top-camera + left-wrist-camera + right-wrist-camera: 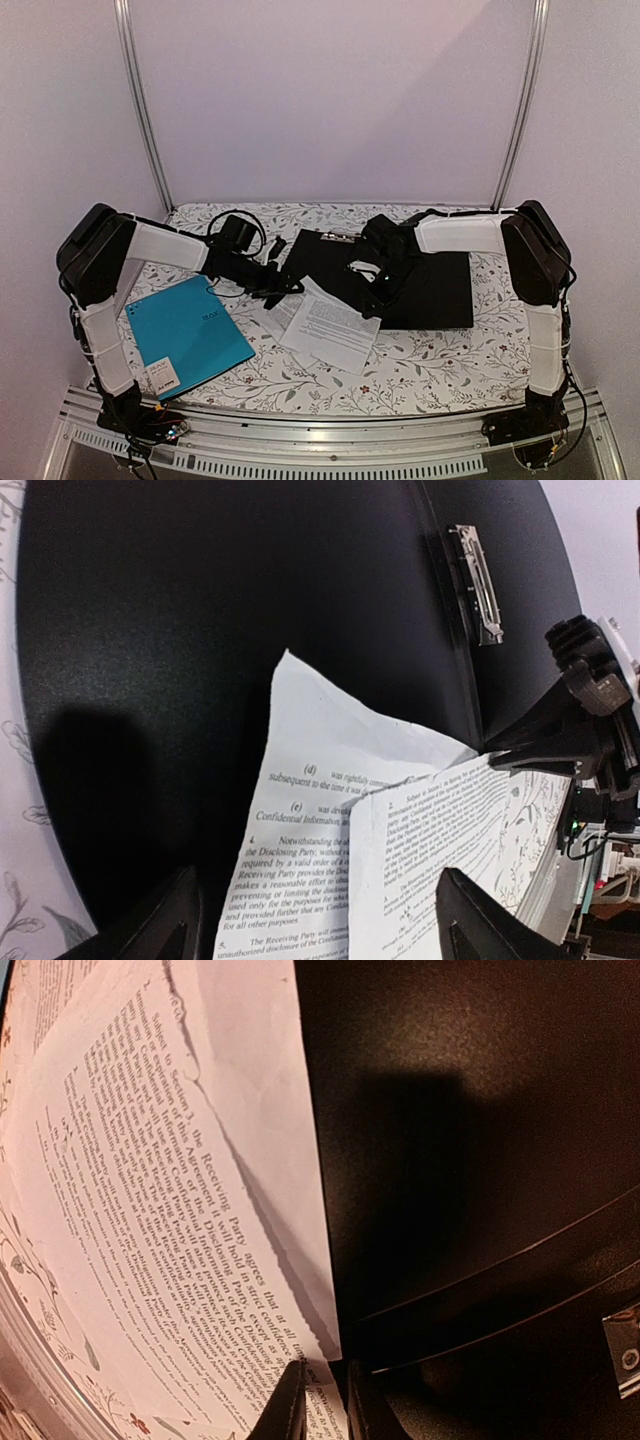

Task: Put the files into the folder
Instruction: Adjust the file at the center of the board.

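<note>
The files (325, 325) are not in yet: they lie fanned on the flowered table (420, 365), just near-left of the folder (445, 295), with only their far corners lapping onto its black inside face. The folder lies open and flat, centre-right on the table, its metal clip (478, 585) bare with nothing under it. My right gripper (333, 1410) has its fingers drawn down to a narrow slit, and the edge of the top sheet sits in that slit, right at the folder's near edge. I call that a pinch on the paper. My left gripper (320, 935) hangs spread wide over the left part of the sheets, holding nothing. So I reckon nearly the whole job is left: get the sheets fully onto the folder, perhaps under the clip. The teal folder (190, 335) sits at the near left, out of play. I cannot tell whether there are two or three sheets, or how many my pinch takes. From above, my own arms cover both grip points.
</note>
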Controlling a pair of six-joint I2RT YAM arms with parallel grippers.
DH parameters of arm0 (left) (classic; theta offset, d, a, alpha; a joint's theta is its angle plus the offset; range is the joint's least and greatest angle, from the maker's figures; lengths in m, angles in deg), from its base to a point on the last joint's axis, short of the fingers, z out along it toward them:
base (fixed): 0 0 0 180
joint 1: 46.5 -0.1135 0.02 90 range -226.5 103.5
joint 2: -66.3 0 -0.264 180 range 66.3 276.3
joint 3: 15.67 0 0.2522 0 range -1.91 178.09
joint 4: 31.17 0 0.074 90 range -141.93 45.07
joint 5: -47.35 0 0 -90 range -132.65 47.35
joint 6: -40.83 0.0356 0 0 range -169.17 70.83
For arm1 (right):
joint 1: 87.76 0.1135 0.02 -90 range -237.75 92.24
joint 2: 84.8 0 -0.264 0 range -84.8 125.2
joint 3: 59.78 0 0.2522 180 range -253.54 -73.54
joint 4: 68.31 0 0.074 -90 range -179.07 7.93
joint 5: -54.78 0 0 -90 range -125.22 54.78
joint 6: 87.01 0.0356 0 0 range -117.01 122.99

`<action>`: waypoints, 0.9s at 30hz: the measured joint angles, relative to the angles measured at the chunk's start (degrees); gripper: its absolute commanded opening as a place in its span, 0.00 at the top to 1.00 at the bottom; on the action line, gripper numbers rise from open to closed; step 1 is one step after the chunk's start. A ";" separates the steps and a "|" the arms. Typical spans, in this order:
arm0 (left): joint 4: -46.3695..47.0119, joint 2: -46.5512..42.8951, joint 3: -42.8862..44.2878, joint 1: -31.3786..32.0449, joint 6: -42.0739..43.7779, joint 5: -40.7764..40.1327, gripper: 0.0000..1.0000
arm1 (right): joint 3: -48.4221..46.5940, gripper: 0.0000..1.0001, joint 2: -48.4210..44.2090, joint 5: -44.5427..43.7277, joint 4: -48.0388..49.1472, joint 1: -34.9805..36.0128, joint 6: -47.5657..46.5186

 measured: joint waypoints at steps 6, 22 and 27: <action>0.00 0.00 0.00 0.50 0.35 0.02 0.19 | 0.00 1.00 0.00 0.59 -0.17 -0.11 0.13; 0.72 0.02 -0.20 0.57 0.09 0.26 0.19 | 2.67 1.00 -2.01 5.79 2.56 -2.78 4.46; 1.73 0.24 -0.26 0.59 -0.81 1.38 0.19 | 3.41 1.00 -4.09 8.22 5.11 -3.96 8.13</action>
